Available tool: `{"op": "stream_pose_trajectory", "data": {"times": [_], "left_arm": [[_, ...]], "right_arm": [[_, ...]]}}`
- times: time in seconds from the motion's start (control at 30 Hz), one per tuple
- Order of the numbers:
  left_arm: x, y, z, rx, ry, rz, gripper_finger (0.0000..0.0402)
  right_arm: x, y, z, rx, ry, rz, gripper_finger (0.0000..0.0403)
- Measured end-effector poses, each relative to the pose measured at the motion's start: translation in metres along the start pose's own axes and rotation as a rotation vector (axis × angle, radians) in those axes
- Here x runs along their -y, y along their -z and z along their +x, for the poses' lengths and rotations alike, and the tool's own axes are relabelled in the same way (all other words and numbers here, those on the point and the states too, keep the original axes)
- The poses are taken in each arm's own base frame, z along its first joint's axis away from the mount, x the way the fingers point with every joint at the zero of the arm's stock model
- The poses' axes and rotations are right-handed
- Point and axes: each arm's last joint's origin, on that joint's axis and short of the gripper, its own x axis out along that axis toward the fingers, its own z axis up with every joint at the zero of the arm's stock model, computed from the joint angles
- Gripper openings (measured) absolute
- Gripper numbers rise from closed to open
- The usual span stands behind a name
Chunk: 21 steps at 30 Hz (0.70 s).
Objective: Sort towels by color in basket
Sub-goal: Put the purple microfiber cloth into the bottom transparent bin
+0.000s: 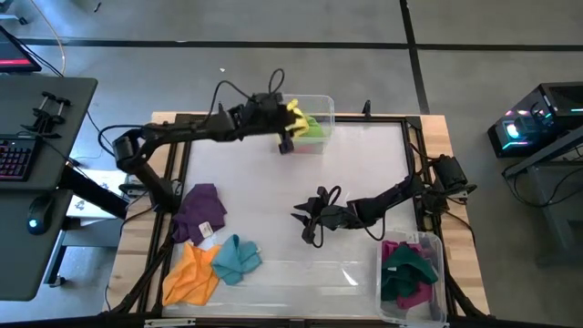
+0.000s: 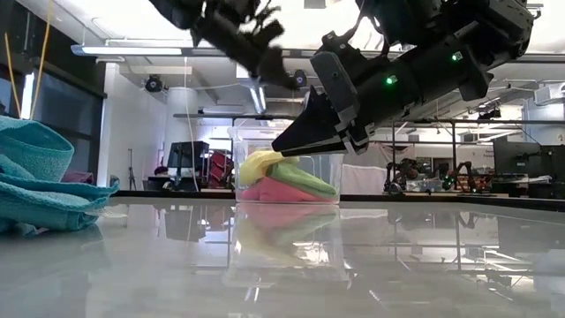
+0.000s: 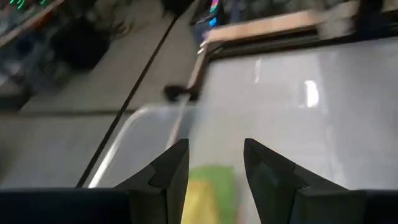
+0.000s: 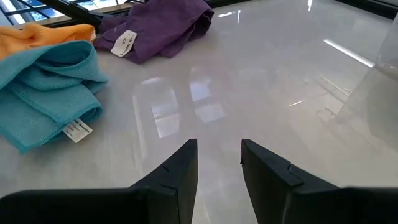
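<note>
A white table (image 1: 273, 196) seen from above, with a robot arm on each side.

At the left edge, three towels lie loose. The purple towel (image 1: 201, 212) is farthest back, with a white label on it. In front of it the orange towel (image 1: 190, 276) and the teal towel (image 1: 238, 259) lie touching each other, the teal one to the right.

The left arm stretches across the back of the table to a clear bin (image 1: 310, 123) at the back rim. The left gripper (image 1: 290, 126) hangs over that bin. Its fingers stand apart, and the yellow towel (image 1: 298, 116) sits right beneath them; through the blur of the wrist view it seems to lie free between the tips rather than clamped, though this is hard to judge. A light green towel (image 1: 315, 128) lies in the same bin, and from table height a pink towel (image 2: 275, 192) shows under them.

Near the table's middle, the right gripper (image 1: 307, 221) hovers low over bare tabletop, fingers partly apart and holding nothing.

At the front right corner, a second clear bin (image 1: 435, 278) holds a dark green towel (image 1: 414, 265) bunched on top of a magenta towel (image 1: 408, 292).
</note>
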Motion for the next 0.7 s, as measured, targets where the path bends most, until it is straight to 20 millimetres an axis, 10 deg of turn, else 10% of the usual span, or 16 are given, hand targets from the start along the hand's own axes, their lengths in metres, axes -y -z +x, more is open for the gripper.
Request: {"op": "stream_pose_trajectory", "data": {"times": [0.2, 0.7], "left_arm": [[0.043, -0.017, -0.023, 0.106, 0.102, 0.015, 0.0122], [0.153, 0.049, -0.106, -0.015, 0.056, -0.087, 0.0103]], "right_arm": [[0.0, 0.002, 0.0, -0.015, 0.004, -0.007, 0.0119], [-0.006, 0.004, -0.003, -0.023, -0.012, -0.049, 0.0119]]}}
